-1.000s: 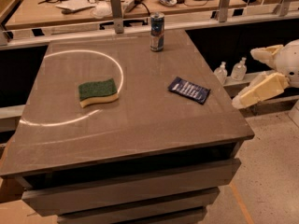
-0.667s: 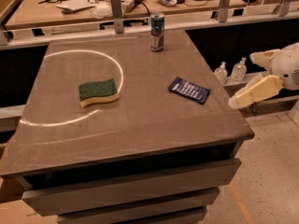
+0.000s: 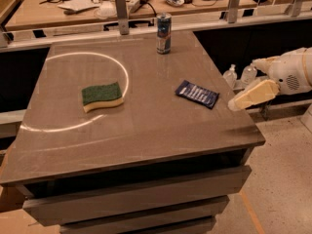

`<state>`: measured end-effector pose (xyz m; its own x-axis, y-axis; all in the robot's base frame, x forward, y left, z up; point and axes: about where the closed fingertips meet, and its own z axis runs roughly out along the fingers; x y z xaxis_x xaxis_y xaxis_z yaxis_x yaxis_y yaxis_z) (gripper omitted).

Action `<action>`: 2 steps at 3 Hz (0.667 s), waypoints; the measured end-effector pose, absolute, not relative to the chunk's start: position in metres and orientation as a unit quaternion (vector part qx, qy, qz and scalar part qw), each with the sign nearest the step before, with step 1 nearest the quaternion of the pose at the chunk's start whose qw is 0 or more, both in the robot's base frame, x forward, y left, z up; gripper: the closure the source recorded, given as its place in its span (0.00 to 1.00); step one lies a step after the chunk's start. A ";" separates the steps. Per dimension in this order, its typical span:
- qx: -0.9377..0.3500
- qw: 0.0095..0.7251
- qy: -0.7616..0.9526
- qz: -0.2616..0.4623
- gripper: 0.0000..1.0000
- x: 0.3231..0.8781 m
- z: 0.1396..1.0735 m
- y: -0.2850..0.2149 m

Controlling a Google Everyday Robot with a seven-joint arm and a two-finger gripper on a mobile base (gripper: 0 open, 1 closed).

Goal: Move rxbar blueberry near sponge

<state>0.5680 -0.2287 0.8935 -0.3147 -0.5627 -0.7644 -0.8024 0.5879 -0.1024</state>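
A small drift leftward by the gripper (image 3: 243,99) over the last second, out beyond the right edge of the surface (image 3: 146,135), now just beside the right end of the rxbar blueberry (image 3: 197,93) but apart from it. Fully open. Nothing else moved: bar flat on the right half, sponge (image 3: 102,96) well apart on the left half, green side up. Probably the approach to the bar, with no pickup and no move toward the sponge done yet.

Brown-grey surface on a drawer-fronted block, crossed by a bright arc of light (image 3: 126,79) curving past the sponge. At the far edge, a drink can (image 3: 164,26) standing upright. Beyond it a metal rail (image 3: 195,22) and a cluttered workbench (image 3: 58,16). To the right, two small bottles (image 3: 239,74) behind the white arm (image 3: 292,74); below, speckled floor (image 3: 285,179).
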 end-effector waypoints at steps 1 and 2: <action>-0.437 0.400 0.791 0.153 0.00 0.579 0.881 -0.217; -0.444 0.396 0.788 0.158 0.00 0.586 0.869 -0.201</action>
<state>0.5855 -0.2009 0.8687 -0.2925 -0.5755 -0.7637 -0.8251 0.5556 -0.1027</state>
